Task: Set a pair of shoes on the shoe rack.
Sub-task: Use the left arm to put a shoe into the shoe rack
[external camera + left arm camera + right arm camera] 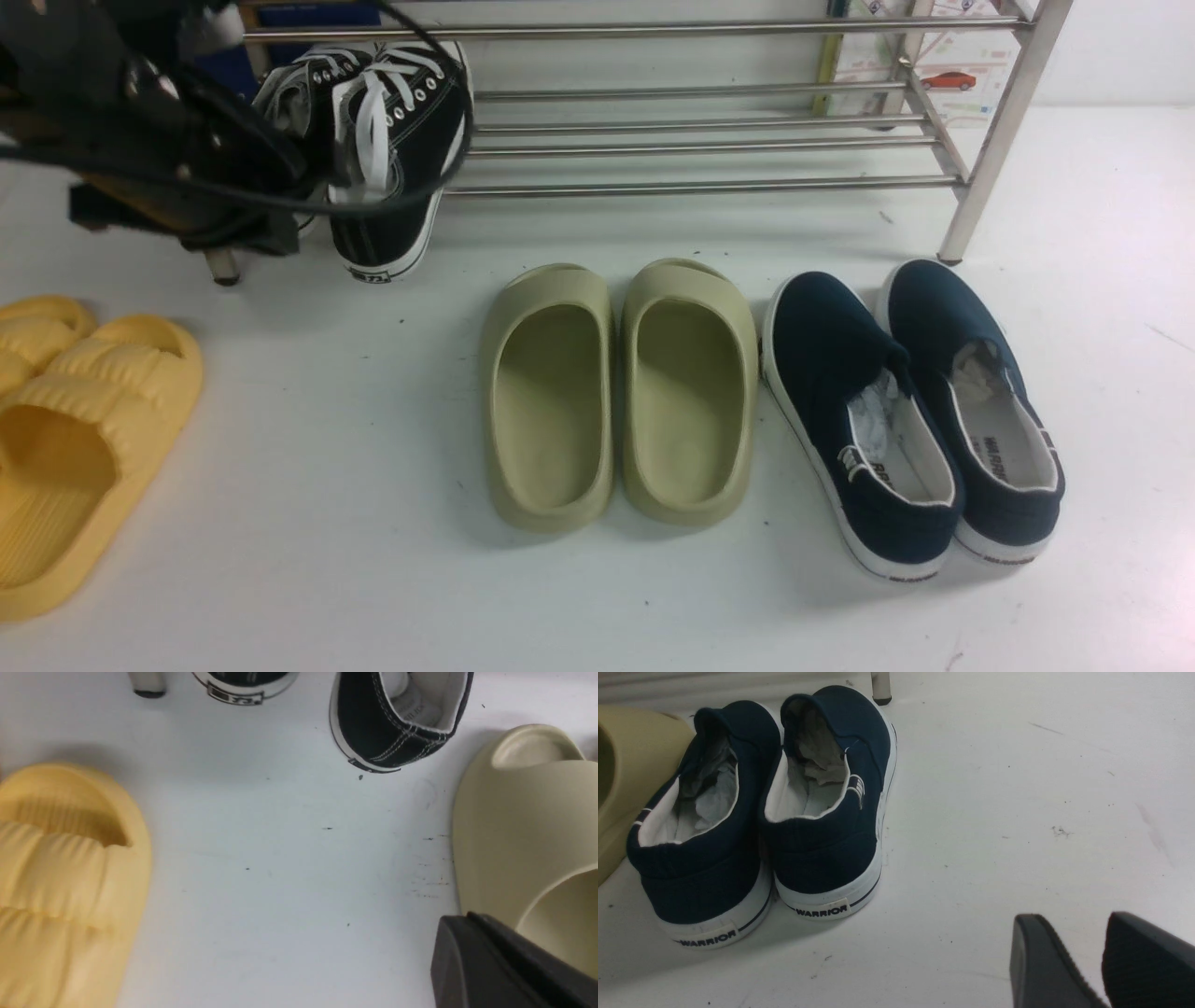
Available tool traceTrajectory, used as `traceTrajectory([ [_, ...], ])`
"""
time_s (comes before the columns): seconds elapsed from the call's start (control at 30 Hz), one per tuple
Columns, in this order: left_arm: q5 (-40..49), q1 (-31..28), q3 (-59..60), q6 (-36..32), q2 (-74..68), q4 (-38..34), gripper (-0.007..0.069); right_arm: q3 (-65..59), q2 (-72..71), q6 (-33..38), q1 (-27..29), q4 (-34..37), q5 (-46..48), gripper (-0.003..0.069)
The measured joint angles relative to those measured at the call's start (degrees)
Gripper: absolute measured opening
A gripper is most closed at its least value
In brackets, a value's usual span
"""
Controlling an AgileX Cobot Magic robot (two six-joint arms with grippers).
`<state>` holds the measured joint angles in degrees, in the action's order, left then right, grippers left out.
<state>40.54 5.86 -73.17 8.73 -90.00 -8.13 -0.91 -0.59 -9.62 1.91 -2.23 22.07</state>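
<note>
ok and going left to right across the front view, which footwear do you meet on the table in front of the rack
yellow slippers → green clogs → navy slip-ons

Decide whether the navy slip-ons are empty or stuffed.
Stuffed: crumpled paper shows inside both navy slip-ons.
</note>
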Motion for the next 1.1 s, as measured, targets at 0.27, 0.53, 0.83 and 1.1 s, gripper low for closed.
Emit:
traceTrajectory([
  [0.27,-8.08,0.07,1.04,-0.05,-10.15,-1.83,-0.0013,0.00,0.00,0.00,0.00,0.00,0.00,0.0239],
  [0.53,-7.54,0.07,-10.46,-0.05,-18.74,-2.38,-0.0013,0.00,0.00,0.00,0.00,0.00,0.00,0.0239],
  [0.83,2.50,0.19,-22.69,-0.18,-23.01,-2.51,-0.0013,0.00,0.00,0.00,0.00,0.00,0.00,0.0239],
  [1.1,-4.79,0.17,-28.54,-0.23,-23.60,-2.72,-0.0013,0.00,0.00,0.00,0.00,0.00,0.00,0.0239],
])
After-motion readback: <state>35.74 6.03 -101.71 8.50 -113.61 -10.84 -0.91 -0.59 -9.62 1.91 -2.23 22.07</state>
